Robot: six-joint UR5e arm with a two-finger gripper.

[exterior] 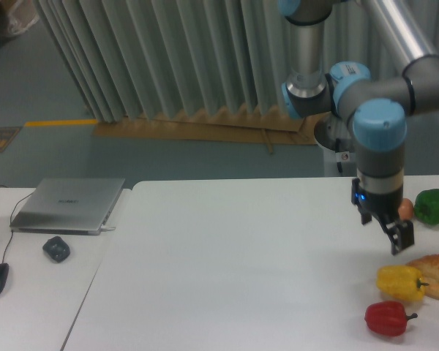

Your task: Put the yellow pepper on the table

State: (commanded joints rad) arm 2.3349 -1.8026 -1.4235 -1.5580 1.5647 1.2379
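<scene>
Presently: the table (pixel 241 248), broad, white and smooth, carries everything at its right end. Above that end the gripper (pixel 396 240) hangs clear of all objects, holding nothing; its jaws stand wide open.

Yellow pepper (pixel 400 281) rests on the tabletop below and slightly right of the gripper, apart from it. Bread piece (pixel 437 269) lies just beside it on the right, seemingly touching; red pepper (pixel 387 318) sits near, toward the front edge. Green pepper (pixel 432 205) is well apart, farther back.

Handling, as judgement: light, hollow, firm-walled but crushable under hard squeeze. Glossy lobed skin likely slippery. Best hold across the body's widest part, fingers seated in grooves between lobes; stem too short to trust.
</scene>
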